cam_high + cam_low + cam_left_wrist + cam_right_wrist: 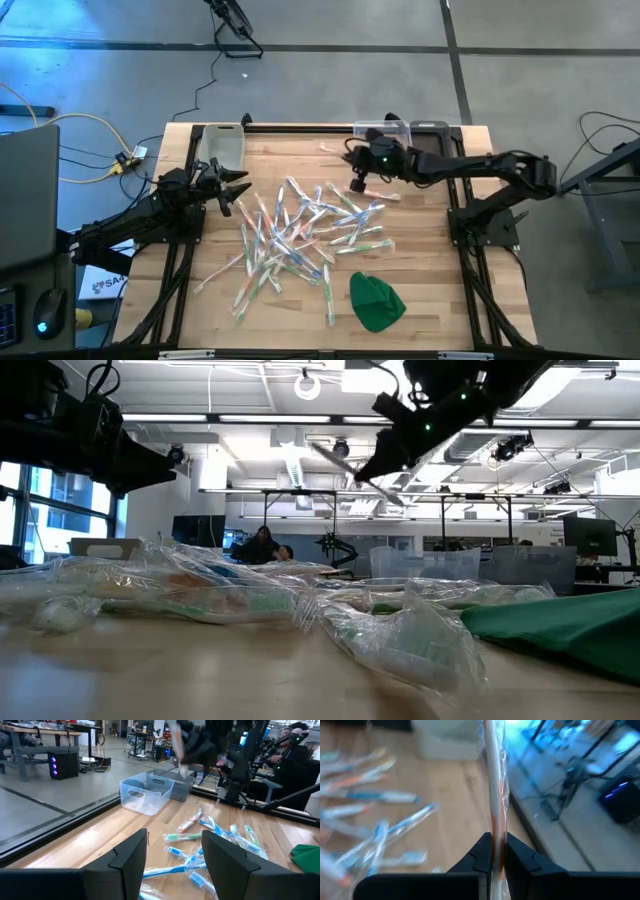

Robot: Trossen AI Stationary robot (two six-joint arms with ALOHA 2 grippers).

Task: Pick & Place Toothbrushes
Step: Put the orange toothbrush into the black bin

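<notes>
Several toothbrushes (300, 232) in clear wrappers lie in a loose heap on the middle of the wooden table. They also show in the left wrist view as toothbrushes (210, 840). My right gripper (357, 182) hangs above the heap's far right part, shut on one wrapped toothbrush (494, 780) with an orange accent. That held toothbrush (345, 465) shows high above the table in the low view. My left gripper (238, 190) waits open at the table's left side, with nothing between its fingers (131, 857). My right gripper (495, 842) pinches the wrapped toothbrush's shaft (496, 827) between its two fingers, which come slanting down from the table's right side. A long part of the stick juts out past the fingertips. The toothbrush is lifted clear of the heap and sits tilted.
Clear plastic bins stand along the far edge: one bin (222, 148) at the far left and two bins (385, 132) at the far right. A green cloth lump (377, 300) lies near the front right. One stray toothbrush (330, 148) lies by the far bins.
</notes>
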